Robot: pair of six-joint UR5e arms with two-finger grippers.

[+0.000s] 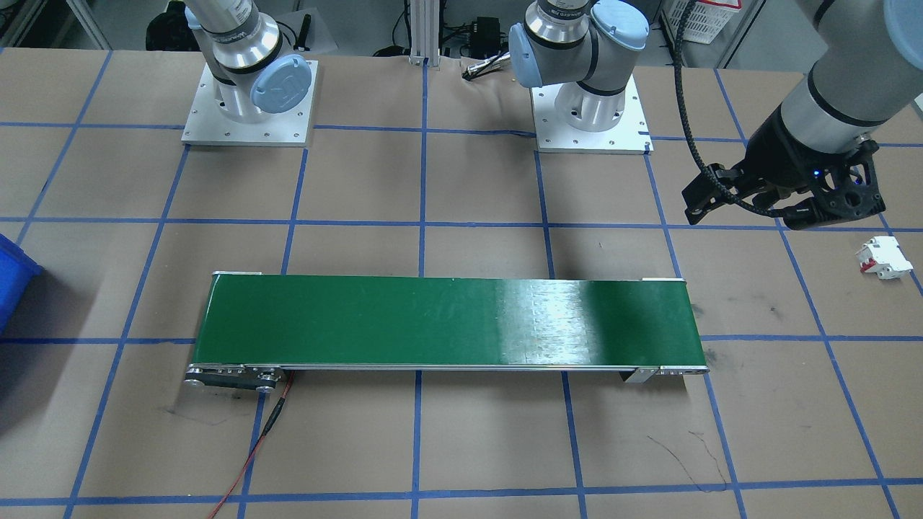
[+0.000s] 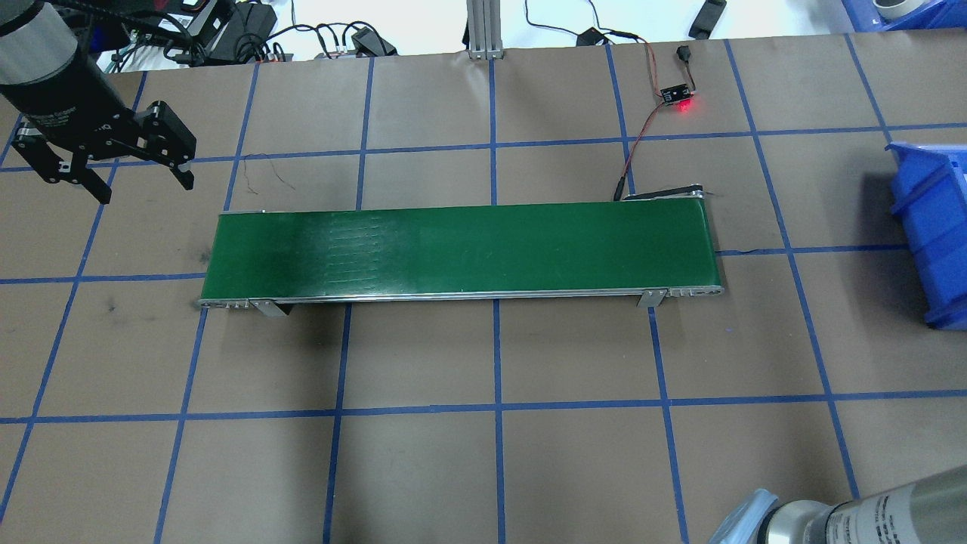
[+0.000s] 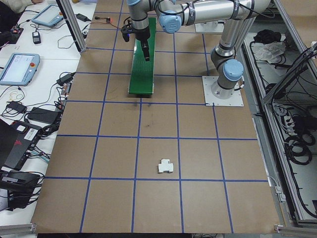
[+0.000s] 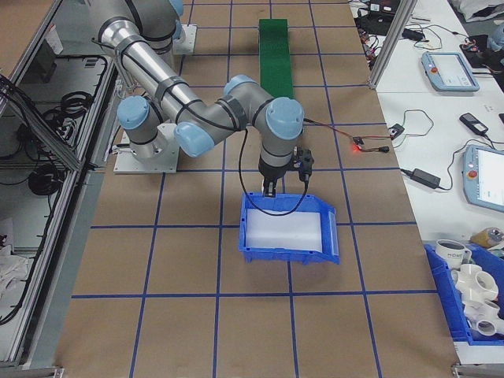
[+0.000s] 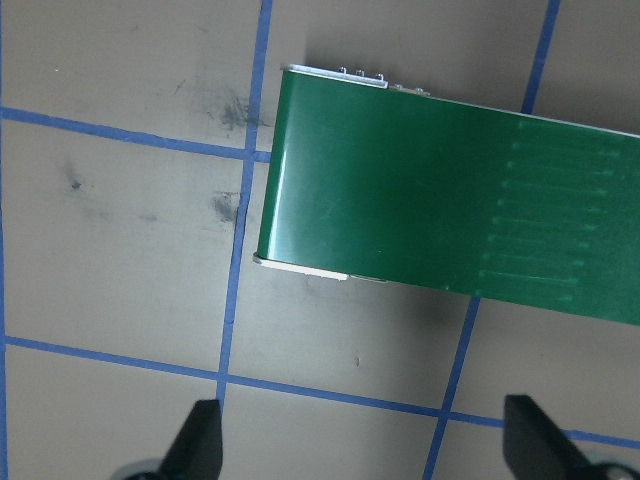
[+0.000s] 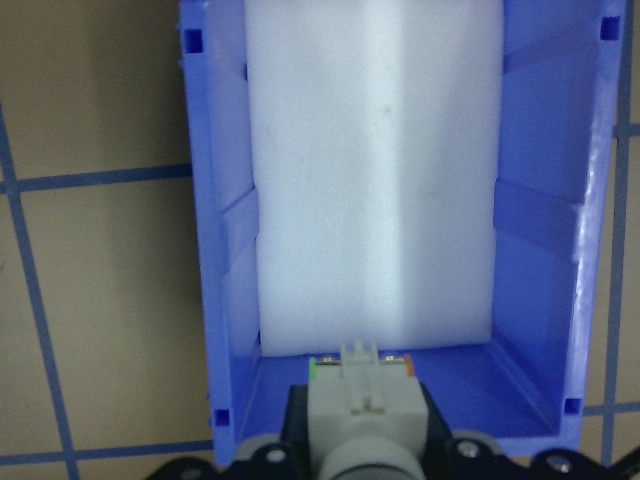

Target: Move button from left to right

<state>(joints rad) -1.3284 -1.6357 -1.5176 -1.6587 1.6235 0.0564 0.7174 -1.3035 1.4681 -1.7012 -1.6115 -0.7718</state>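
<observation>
Gripping the button tight, the right gripper has its jaws closed around the whitish body, and we're hanging just above the near end wall of the blue bin, the white foam pad stretching away from us inside it. As we read it, the button's long axis runs straight out along the gripper's reach, the connector end with its orange and green slivers pointing forward toward the foam; we can't see the green cap from here. The risk we see: let go now and it could clip that near wall, or land on end and bounce or roll off the pad. Well away from the bin, past the far end of the green conveyor, the left gripper hangs with jaws spread wide and nothing in them, a white boxy part lying on the table beyond it.
</observation>
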